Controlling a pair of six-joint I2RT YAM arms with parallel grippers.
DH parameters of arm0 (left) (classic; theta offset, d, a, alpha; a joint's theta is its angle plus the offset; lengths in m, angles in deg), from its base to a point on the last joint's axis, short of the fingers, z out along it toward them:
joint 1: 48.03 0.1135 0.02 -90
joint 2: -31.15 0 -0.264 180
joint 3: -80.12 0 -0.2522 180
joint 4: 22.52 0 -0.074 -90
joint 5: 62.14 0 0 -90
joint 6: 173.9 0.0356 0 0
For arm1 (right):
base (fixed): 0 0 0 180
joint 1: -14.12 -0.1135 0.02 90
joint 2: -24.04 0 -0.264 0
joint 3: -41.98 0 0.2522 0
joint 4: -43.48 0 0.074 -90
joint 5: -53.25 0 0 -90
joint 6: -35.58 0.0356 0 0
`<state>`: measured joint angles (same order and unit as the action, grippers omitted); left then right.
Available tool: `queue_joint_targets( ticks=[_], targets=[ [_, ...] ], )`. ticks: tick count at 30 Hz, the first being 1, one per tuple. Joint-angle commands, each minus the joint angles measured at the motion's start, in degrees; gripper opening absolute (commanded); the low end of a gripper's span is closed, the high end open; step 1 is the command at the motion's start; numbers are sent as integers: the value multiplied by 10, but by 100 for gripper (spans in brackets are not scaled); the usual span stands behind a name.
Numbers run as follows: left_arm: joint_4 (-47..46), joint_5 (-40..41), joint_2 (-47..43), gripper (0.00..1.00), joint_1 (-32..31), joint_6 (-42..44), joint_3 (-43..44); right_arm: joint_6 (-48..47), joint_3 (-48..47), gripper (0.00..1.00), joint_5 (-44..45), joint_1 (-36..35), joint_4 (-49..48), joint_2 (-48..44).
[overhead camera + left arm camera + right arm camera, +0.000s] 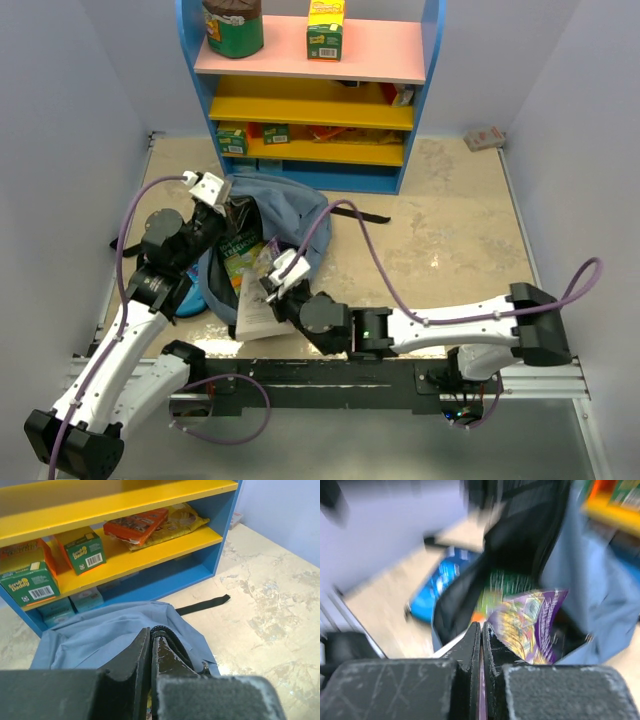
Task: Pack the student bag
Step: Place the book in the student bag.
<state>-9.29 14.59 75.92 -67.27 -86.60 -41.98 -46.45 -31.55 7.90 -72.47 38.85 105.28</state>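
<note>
Left arm pose: rises from its base at the lower left of the top view, elbow bent, wrist tipped toward the centre left of the frame.
Left pincer: the left gripper (151, 639) has its jaws pressed almost together, pinching the dark zippered rim of the student bag (292, 205) at the upper left edge of the bag's mouth.
Right arm pose: reaches from its base at the lower right, stretched low across the bottom of the top view, with the wrist turned up toward the centre.
Right pincer: the right gripper (482, 630) is clamped tight on the edge of a thin booklet (529, 625) with a purple and yellow cover. In the top view the booklet's white pages hang below the fingers.
Bag position: it lies on the table (450, 230) at centre left, just below the shelf unit (380, 50). Its mouth opens toward the lower left and its blue-grey fabric is bunched toward the shelf.
Bag relative to pincers: the left one holds the rim up; the right one sits at the lower right lip of the mouth, with the booklet's top corner over the dark opening.
Inside the bag: a green-covered book (240, 250) shows in the opening.
Right wrist view: blurred, so finer detail cannot be told.
</note>
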Motion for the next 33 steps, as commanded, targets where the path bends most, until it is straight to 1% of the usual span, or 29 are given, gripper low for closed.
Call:
queue_joint_targets(
  ticks=[1,4,7,10,13,14,16,17,18,19,20,21,22,23,24,25,26,27,28,31,33],
  targets=[
    [-39,3,-15,1,5,-42,38,42,49,0,-44,12,-69,59],
    [-39,-1,-16,1,10,-50,44,67,69,0,-81,24,-65,85],
    [-41,-5,-14,1,11,-54,44,66,71,0,-113,47,-60,110],
    [-45,-13,-13,1,14,-55,44,40,44,0,-133,73,-60,136],
    [-40,-19,-12,1,15,-50,48,10,-10,0,-144,99,-39,182],
    [-39,-21,-11,1,15,-49,51,12,-45,0,-131,104,-24,204],
    [-36,-25,-10,1,15,-45,53,18,-70,0,-99,106,8,223],
    [-36,-31,-10,1,15,-43,53,27,-87,7,-92,106,19,227],
    [-37,-33,-10,1,16,-42,53,33,-89,21,-73,106,34,228],
    [-38,-38,-10,1,16,-40,53,42,-89,44,-70,104,41,224],
    [-39,-46,-11,1,16,-37,50,61,-73,49,-63,103,42,214],
    [-40,-49,-10,1,16,-35,47,68,-58,53,-56,96,28,185],
    [-41,-50,-10,2,16,-34,46,71,-19,58,-56,92,11,162],
    [-42,-52,-11,2,16,-30,39,77,-1,58,-59,88,-3,141],
    [-47,-52,-14,2,15,-29,37,81,14,56,-72,78,-26,100],
    [-49,-53,-14,2,16,-29,34,84,45,41,-78,73,-41,85],
    [-54,-54,-14,2,16,-28,31,84,61,36,-88,59,-59,70],
    [-57,-58,-13,2,15,-28,30,79,73,33,-100,49,-97,55],
    [-60,-62,-13,2,15,-26,31,74,82,34,-101,40,-108,55],
    [-64,-84,-3,2,15,-10,42,55,56,52,-123,4,-110,81],
    [-62,-104,1,2,15,8,51,49,34,56,-162,-5,-112,101]
  ],
)
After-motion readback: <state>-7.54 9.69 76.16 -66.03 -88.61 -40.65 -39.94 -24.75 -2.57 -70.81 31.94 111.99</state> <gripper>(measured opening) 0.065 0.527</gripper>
